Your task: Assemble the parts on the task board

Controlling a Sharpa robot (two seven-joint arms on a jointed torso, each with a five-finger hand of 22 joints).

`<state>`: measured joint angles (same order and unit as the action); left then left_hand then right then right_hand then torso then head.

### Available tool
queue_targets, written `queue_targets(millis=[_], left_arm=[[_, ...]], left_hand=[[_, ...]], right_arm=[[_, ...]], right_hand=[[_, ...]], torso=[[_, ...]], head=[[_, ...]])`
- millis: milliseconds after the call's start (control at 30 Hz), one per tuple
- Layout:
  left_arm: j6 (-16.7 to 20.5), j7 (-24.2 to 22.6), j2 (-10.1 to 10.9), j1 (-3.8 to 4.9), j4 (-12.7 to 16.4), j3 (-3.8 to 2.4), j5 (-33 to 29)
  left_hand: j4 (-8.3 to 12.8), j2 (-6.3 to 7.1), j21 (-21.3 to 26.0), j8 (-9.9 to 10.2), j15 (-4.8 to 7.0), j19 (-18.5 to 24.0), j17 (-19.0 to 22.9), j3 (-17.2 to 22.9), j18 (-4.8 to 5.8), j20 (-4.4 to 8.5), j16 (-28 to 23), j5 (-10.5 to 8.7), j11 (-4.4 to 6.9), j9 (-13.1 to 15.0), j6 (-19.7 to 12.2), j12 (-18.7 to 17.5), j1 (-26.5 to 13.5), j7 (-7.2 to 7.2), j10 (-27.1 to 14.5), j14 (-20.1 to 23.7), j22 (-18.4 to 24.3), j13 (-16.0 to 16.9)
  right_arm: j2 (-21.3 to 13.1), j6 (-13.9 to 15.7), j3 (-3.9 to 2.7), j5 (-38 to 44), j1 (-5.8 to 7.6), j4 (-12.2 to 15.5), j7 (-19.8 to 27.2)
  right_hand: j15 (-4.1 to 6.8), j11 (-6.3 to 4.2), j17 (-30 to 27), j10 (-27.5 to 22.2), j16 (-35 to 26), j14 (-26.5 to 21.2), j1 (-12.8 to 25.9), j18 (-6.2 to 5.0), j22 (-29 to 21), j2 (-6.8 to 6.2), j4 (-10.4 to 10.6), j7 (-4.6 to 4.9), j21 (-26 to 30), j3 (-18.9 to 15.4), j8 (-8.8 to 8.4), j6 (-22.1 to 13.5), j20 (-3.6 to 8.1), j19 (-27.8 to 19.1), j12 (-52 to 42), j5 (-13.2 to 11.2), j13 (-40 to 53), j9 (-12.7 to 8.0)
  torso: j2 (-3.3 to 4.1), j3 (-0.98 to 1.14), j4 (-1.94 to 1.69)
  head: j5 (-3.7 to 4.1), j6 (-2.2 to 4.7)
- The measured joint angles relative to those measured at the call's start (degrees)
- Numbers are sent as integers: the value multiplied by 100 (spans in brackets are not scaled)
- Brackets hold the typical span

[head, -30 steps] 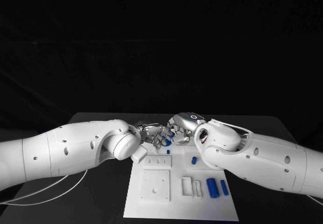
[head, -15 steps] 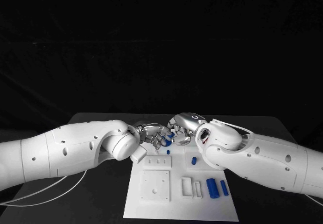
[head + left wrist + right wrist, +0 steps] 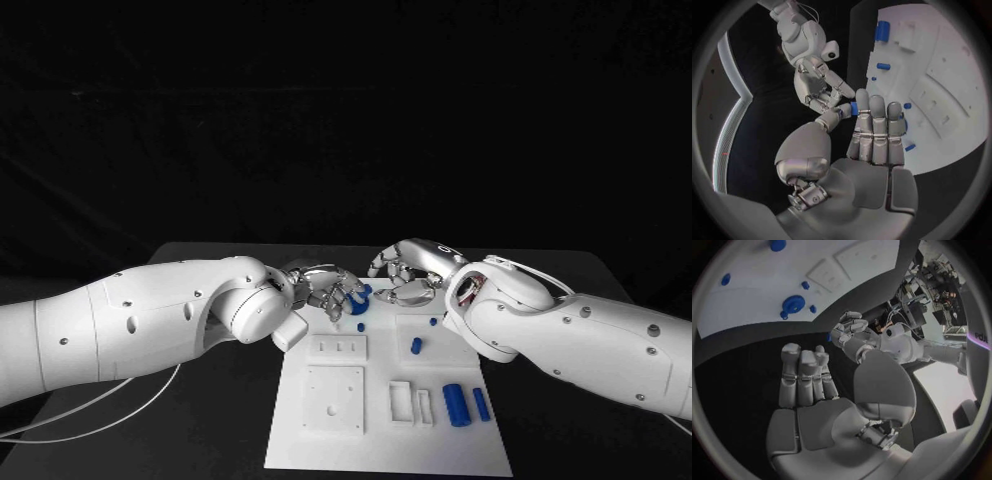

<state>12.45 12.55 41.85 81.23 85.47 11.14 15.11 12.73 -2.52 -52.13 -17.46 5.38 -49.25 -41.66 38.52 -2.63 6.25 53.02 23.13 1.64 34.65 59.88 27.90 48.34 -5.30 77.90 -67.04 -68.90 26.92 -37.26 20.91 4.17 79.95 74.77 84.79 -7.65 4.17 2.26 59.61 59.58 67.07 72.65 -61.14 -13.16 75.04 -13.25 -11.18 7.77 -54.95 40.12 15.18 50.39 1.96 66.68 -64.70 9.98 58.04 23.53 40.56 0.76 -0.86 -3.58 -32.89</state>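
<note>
The white task board (image 3: 378, 440) lies in the middle of the black table. Over its far end my left hand (image 3: 326, 289) pinches a small blue part (image 3: 361, 294) between thumb and a finger; the left wrist view shows the part (image 3: 854, 108) at those fingertips of the hand (image 3: 873, 135). My right hand (image 3: 414, 274) hovers just to the right of it, apart from the part, fingers curled and holding nothing (image 3: 811, 385). A blue gear (image 3: 793, 303) sits on the board near its far end.
On the board lie two blue cylinders (image 3: 457, 403) (image 3: 480, 402), a blue peg (image 3: 415, 344), a smaller peg (image 3: 359, 325), white blocks (image 3: 400, 400) and a square white plate (image 3: 335, 397). A white cable (image 3: 87, 425) runs over the table's left side.
My right hand has drawn back to the right, away from the left hand's fingertips; the blue part stays with the left hand. The left arm has barely moved.
</note>
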Motion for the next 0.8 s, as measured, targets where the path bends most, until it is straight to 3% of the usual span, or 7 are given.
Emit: queue_targets(millis=[367, 600, 800], left_arm=[[-437, -3, 13, 0, -5, 1, 81], [-527, 14, 27, -3, -11, 8, 117], [-554, 34, 34, -6, -9, 10, 137]], left_hand=[[23, 0, 0, 21, -10, 43, 0, 7, 0, 1, 0, 0, -1, 3, 0, -22, 0, 0, 1, -9, 0, -5], [43, 1, 0, 15, -11, 43, 5, 16, 0, 1, 0, -2, -2, 2, -1, -22, 1, 1, 1, -9, 5, -5], [46, 1, 0, 9, -21, 43, 4, 14, 0, 1, 0, -12, -11, 1, -1, -22, 1, 1, 10, -17, 5, -4]], right_arm=[[-52, -2, 1, -492, -4, -28, 711], [-53, -118, 34, -514, -9, -42, 861], [-77, -282, 68, -490, -28, -34, 929]], right_hand=[[0, -1, 6, -41, 0, 0, -81, 44, 0, 160, -122, 22, 0, -201, 32, -42, 8, -31, -30, -205, -46, 36], [21, -21, 13, -62, 1, -21, -115, 46, 0, 257, -188, 27, 0, -267, 112, -42, 0, -39, -69, -266, -75, 68], [39, -30, 13, -69, 1, -39, -78, 49, 0, 294, -257, -26, 0, -335, 150, 38, -1, -39, -69, -267, -93, 82]], torso=[[1, 7, 2], [-2, 7, -1], [-4, 6, -1]], head=[[3, -8], [7, -14], [7, -18]])
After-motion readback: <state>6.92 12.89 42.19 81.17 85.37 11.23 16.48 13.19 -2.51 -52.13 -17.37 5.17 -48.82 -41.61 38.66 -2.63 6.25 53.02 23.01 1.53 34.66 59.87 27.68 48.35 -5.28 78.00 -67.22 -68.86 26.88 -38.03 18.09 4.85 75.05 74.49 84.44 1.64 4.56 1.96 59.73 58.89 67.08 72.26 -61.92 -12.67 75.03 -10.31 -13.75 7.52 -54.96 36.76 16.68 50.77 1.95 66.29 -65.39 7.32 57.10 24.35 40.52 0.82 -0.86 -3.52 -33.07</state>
